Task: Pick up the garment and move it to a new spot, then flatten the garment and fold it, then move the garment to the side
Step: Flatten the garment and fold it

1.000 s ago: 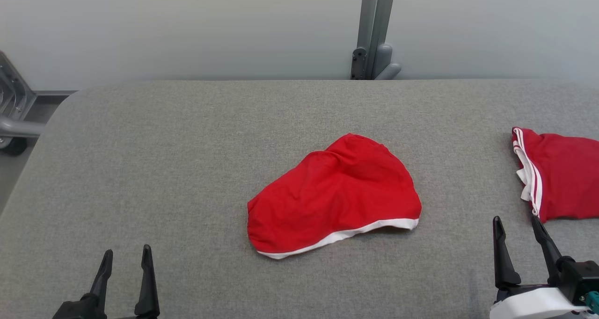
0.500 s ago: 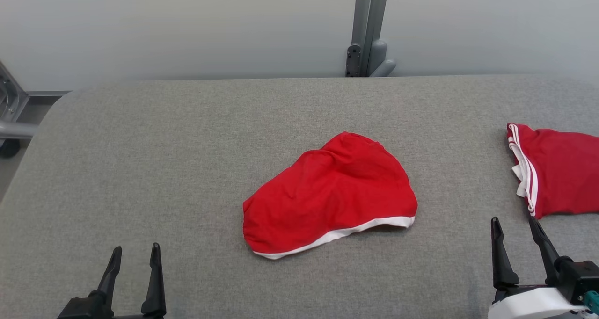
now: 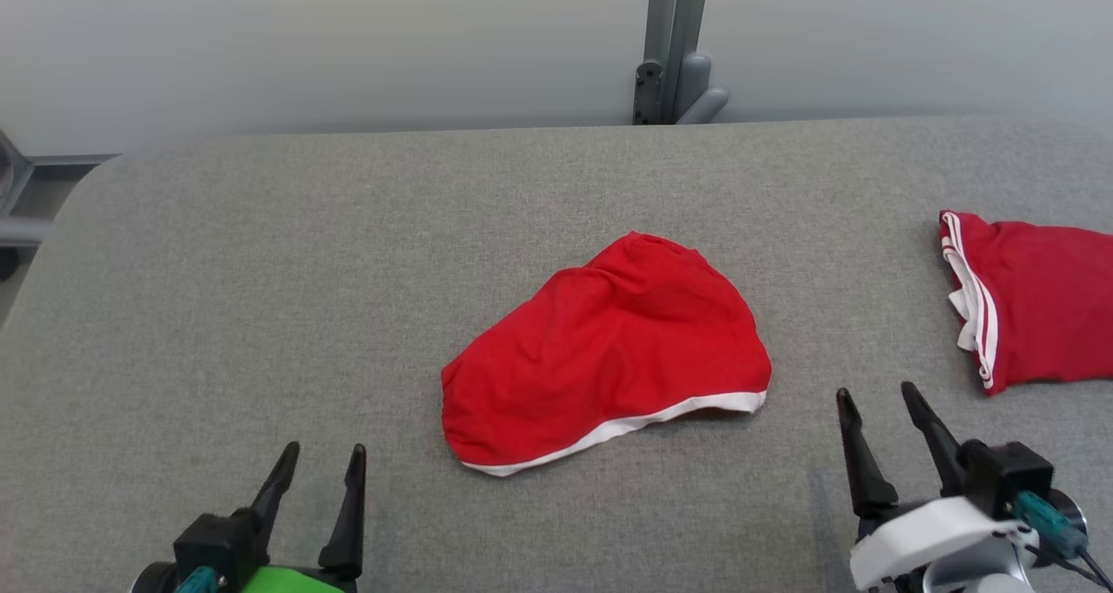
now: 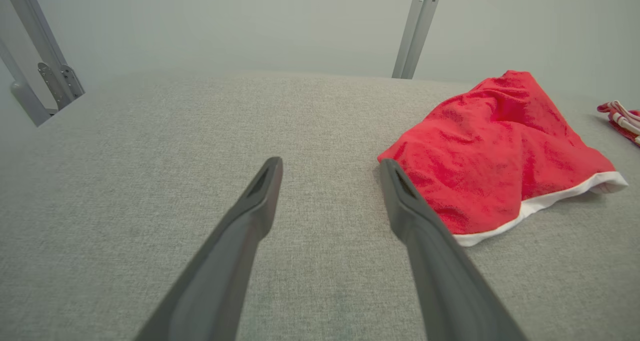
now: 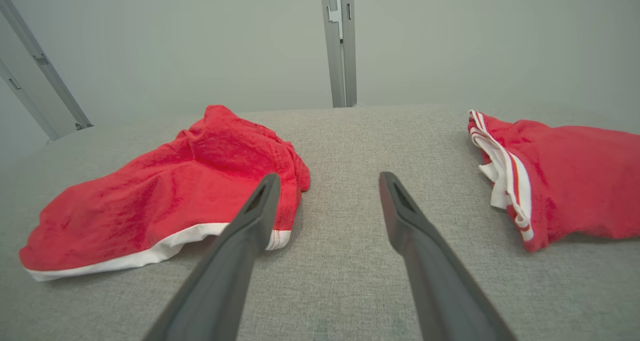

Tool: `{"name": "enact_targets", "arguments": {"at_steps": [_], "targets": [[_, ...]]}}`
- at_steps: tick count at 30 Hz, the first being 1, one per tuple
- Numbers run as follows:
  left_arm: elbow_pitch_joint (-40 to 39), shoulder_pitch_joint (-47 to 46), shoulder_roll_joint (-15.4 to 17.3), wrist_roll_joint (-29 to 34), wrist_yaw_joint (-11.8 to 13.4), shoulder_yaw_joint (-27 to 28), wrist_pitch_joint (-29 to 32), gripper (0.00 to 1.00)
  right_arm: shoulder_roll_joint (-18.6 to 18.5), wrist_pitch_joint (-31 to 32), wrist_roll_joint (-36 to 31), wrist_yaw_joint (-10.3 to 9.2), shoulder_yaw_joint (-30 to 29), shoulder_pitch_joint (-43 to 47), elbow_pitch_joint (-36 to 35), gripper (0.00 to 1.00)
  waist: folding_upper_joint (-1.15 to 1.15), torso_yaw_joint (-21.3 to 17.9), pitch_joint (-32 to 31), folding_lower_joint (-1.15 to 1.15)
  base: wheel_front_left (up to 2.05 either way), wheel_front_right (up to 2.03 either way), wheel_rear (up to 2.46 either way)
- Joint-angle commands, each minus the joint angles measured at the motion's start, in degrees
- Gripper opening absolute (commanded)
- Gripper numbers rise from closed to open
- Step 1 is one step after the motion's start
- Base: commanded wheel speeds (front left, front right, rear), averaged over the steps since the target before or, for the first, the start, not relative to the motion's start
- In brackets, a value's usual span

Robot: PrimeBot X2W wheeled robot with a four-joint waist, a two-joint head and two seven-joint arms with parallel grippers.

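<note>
The garment lies crumpled mid-surface, white hem toward the robot, with nothing touching it. The left gripper and right gripper hover near the front edge, jaws wide and empty, the right one nearer the hem. Judging by this, pick-up, move, flattening, folding and setting aside all remain. A second red garment lies at the far right.

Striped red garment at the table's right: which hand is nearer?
Right. The right hand is close to the striped garment, at its near left corner; the left hand is far left, past the middle garment.
</note>
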Motion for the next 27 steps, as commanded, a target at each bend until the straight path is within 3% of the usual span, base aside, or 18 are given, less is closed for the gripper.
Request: {"name": "enact_targets", "arguments": {"at_steps": [1,8,12,27], "targets": [[-0.43,-1.95,0.75,-1.51,-0.18,-1.44,1.87,1.00,-1.58,2.02,1.40,-0.01,2.03,-2.57,0.55,1.00,0.00,-0.18,1.95,0.00,0.00,0.00,0.00],[-2.21,-4.79,3.60,-9.96,-0.18,-7.94,14.14,1.00,-5.78,12.86,5.35,-0.01,10.98,-9.32,4.68,1.00,0.00,0.14,5.83,0.00,0.00,0.00,0.00],[-3.29,-5.88,4.68,-13.78,-0.18,-10.94,17.75,1.00,-6.61,15.39,5.41,0.00,13.23,-11.44,6.80,1.00,0.00,0.57,7.22,0.00,0.00,0.00,0.00],[-1.77,-12.07,7.09,-21.39,-0.18,-18.94,18.25,1.00,-6.08,14.03,3.16,0.00,16.10,-16.29,11.48,1.00,0.00,0.64,11.69,0.00,0.00,0.00,0.00]]}}
